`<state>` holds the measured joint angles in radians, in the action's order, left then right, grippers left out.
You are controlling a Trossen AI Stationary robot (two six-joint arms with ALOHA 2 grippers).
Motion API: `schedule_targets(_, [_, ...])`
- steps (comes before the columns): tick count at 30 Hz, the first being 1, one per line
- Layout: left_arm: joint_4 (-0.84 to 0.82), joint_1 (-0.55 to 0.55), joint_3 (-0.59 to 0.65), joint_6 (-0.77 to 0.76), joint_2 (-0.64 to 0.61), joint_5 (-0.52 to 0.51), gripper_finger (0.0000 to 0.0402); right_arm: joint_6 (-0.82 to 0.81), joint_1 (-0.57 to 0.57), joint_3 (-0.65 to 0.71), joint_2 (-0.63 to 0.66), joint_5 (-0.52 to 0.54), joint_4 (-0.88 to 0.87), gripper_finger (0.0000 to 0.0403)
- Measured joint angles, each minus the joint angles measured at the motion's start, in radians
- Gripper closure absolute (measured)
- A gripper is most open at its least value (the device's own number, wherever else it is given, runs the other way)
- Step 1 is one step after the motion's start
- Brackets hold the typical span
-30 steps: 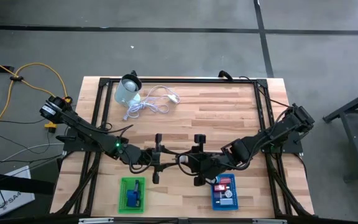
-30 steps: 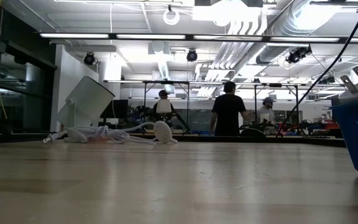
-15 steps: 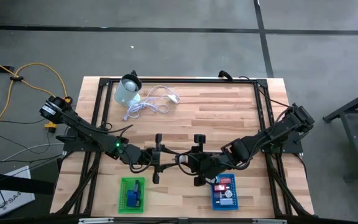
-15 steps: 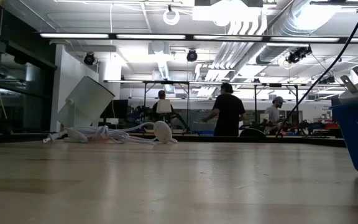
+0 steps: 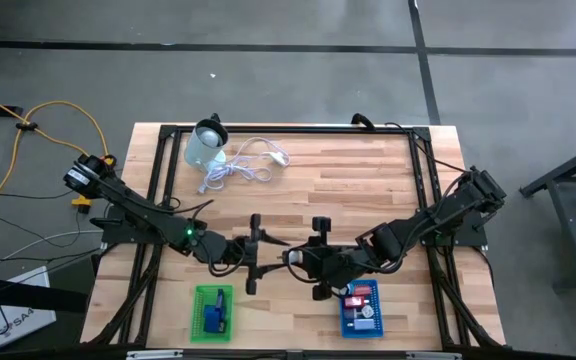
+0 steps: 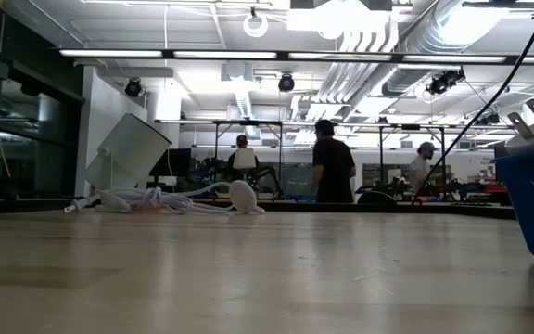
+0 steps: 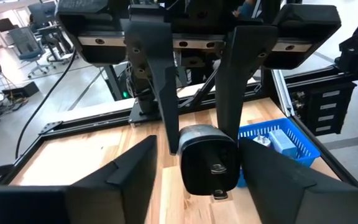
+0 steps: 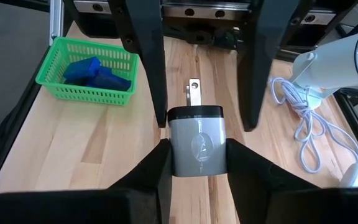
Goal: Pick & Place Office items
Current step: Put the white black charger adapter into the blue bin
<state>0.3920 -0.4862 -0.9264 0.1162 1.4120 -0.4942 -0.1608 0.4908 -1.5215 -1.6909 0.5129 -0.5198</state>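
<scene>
While the two arms meet at mid-tabletop (image 5: 368, 180), a grey plug adapter (image 8: 196, 146) sits clamped between the right gripper (image 8: 196, 155) jaws, its prongs pointing toward the left gripper (image 7: 194, 121), whose jaws stand apart on either side of it. This looks like a handover. If the right jaws loosen too soon, the adapter could drop onto the wood, short of both the blue basket (image 5: 360, 310) and the green basket (image 5: 213, 312). Other small pieces already lie in both baskets.
</scene>
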Motion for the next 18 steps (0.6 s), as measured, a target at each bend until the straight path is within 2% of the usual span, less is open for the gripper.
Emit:
schedule_targets(6, [-0.001,0.0,0.0,-0.004,0.0,0.002,0.0149,0.0,0.0,0.0,0.0,0.0,0.0,0.0291])
schedule_targets(13, [-0.001,-0.021,0.0,-0.015,0.0,0.013,0.0146,-0.014,0.003,0.0,0.0,0.0,-0.012,0.0292])
schedule_targets(18, [-0.002,-0.035,0.0,-0.017,0.0,0.013,0.0146,-0.126,0.029,0.0,0.006,0.0,-0.128,0.0292])
